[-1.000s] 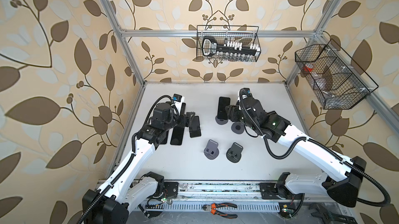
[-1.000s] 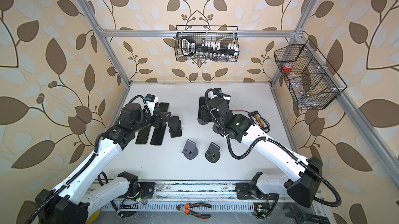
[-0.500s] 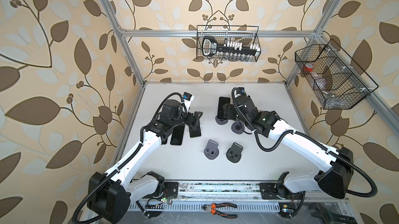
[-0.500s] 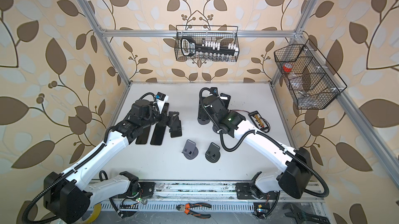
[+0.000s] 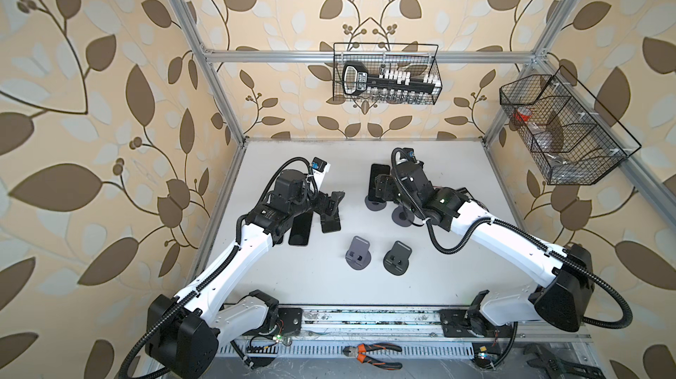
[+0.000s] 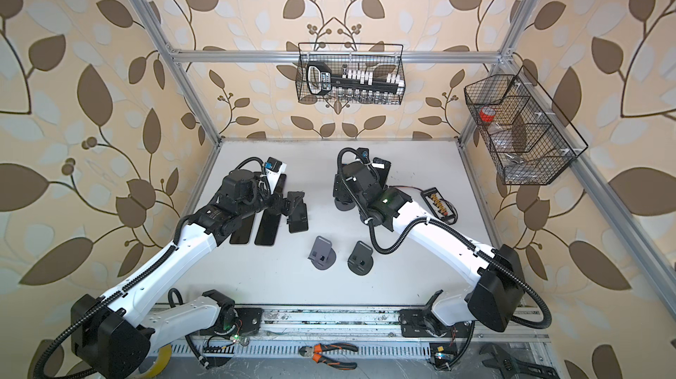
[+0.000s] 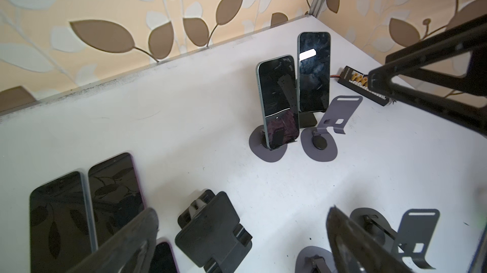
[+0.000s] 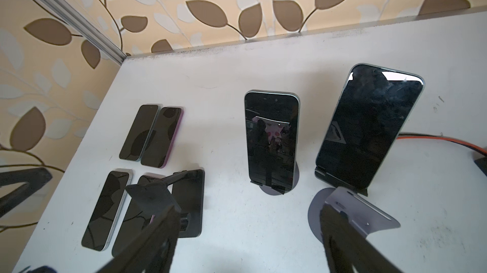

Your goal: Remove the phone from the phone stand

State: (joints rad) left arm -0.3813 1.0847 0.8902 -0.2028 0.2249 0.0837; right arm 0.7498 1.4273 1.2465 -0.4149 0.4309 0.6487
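Two dark phones stand upright at the back of the table. The nearer phone (image 7: 278,100) (image 8: 272,140) (image 5: 376,174) leans on a grey phone stand (image 7: 268,153) (image 5: 375,206) with a round base. The other phone (image 7: 313,71) (image 8: 369,126) (image 6: 383,172) rests on a black stand (image 7: 307,124). My right gripper (image 8: 247,208) (image 5: 382,190) hovers open just in front of them, holding nothing. My left gripper (image 7: 241,219) (image 5: 333,201) is open above a flat black stand (image 7: 213,232) (image 5: 331,221), also holding nothing.
Several phones (image 8: 138,132) (image 5: 300,229) lie flat at the left of the white table (image 5: 457,161). Empty grey stands (image 7: 324,132) (image 5: 358,253) (image 5: 397,258) stand in the middle. A connector board (image 6: 439,205) with wires lies at the right. Wire baskets (image 5: 387,73) hang on the walls.
Both grippers have opened wide. The left gripper has moved right, over the flat black stand. The right gripper has shifted left, closer to the phone on the grey stand.
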